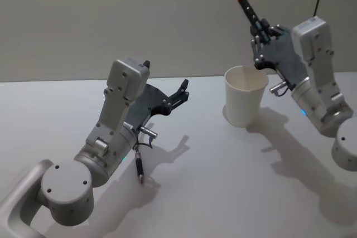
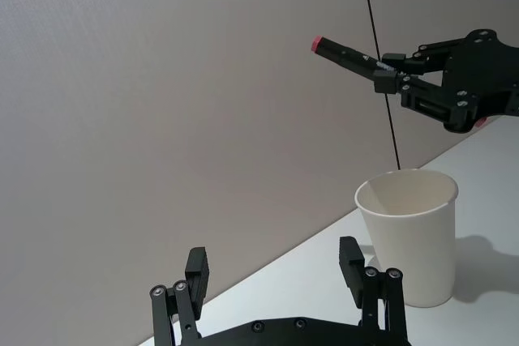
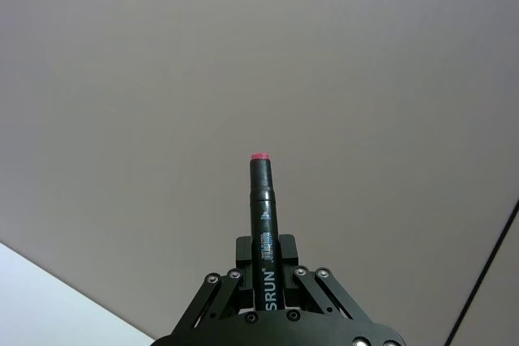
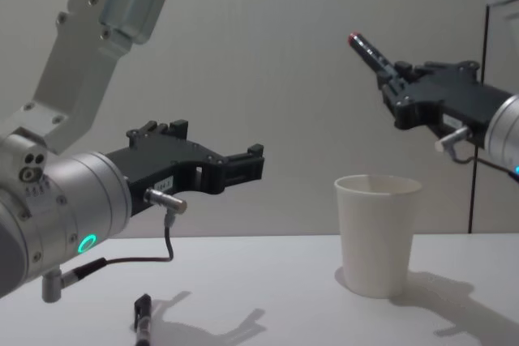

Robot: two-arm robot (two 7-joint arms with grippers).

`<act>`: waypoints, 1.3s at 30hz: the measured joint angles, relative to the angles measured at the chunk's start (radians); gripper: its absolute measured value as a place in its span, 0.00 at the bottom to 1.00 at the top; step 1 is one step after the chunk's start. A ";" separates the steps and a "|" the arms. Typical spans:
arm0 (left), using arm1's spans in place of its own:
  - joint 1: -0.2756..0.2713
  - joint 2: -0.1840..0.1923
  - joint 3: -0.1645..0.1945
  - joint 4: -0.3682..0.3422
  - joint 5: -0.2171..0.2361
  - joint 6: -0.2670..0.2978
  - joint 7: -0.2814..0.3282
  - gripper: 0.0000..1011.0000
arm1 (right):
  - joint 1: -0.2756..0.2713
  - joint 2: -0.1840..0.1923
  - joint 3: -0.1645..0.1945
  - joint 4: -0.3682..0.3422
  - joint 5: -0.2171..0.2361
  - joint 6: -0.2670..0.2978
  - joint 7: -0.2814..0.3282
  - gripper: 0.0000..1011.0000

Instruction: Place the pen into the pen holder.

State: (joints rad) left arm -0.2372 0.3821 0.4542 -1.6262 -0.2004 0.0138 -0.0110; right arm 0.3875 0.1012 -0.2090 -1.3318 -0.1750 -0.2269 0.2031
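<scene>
My right gripper is shut on a black pen with a red end, which points up and away from the fingers. It hangs in the air above and just right of the pen holder, a white paper cup standing upright on the table. The right wrist view looks along the pen clamped in the right gripper. From the chest, the pen sits well above the cup's rim. My left gripper is open and empty, raised over the table left of the cup.
A second black pen lies on the white table under my left arm, also seen low in the chest view as the pen on the table. A thin black seam runs down the back wall to the right of the cup. A plain wall closes the back.
</scene>
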 joint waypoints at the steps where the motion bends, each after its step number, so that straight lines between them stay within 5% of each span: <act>1: 0.000 0.000 0.000 0.000 0.000 0.000 0.000 0.99 | 0.003 -0.001 -0.001 0.008 0.000 -0.006 0.002 0.18; 18: 0.000 0.000 0.000 0.000 0.000 0.000 0.000 0.99 | 0.037 -0.018 -0.011 0.131 0.054 -0.152 0.031 0.18; 39: 0.000 0.000 0.000 0.000 0.000 0.000 0.000 0.99 | 0.049 -0.025 -0.010 0.217 0.137 -0.232 0.051 0.18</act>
State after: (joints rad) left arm -0.2372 0.3821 0.4542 -1.6262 -0.2004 0.0138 -0.0109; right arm 0.4368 0.0761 -0.2191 -1.1152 -0.0379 -0.4594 0.2545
